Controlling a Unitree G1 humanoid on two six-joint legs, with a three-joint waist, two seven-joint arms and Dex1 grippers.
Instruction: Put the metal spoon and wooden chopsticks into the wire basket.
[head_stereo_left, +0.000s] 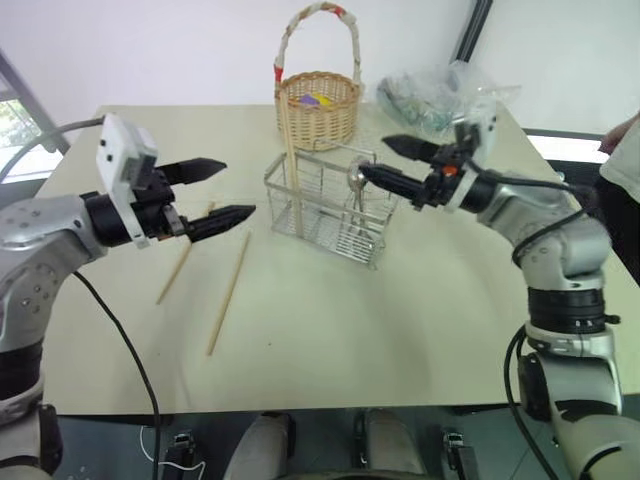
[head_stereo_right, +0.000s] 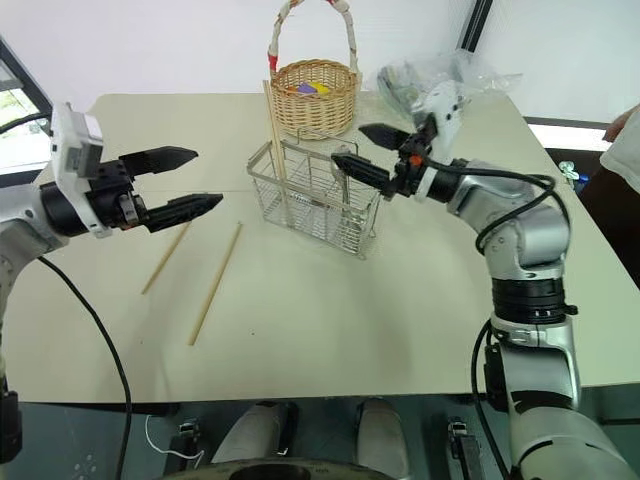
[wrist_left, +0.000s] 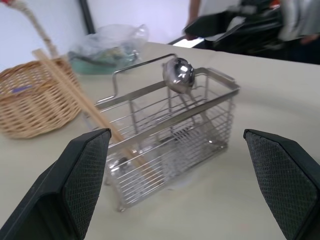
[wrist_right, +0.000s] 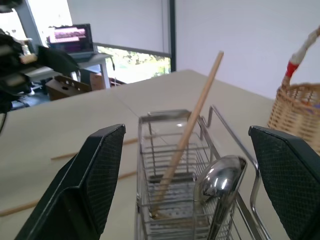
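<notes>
The wire basket stands mid-table. The metal spoon rests in it, bowl up, at the end nearer my right gripper. Two wooden chopsticks lean upright in the basket's other end. Two more chopsticks lie flat on the table to its left. My right gripper is open, just right of the spoon's bowl and holding nothing. Off to the basket's left, above the lying chopsticks, my left gripper hangs open and empty, with the basket in front of its fingers.
A round wicker basket with a tall wrapped handle stands just behind the wire basket. A crumpled clear plastic bag lies at the back right. A person's sleeve shows at the right edge. The table's front edge is close to me.
</notes>
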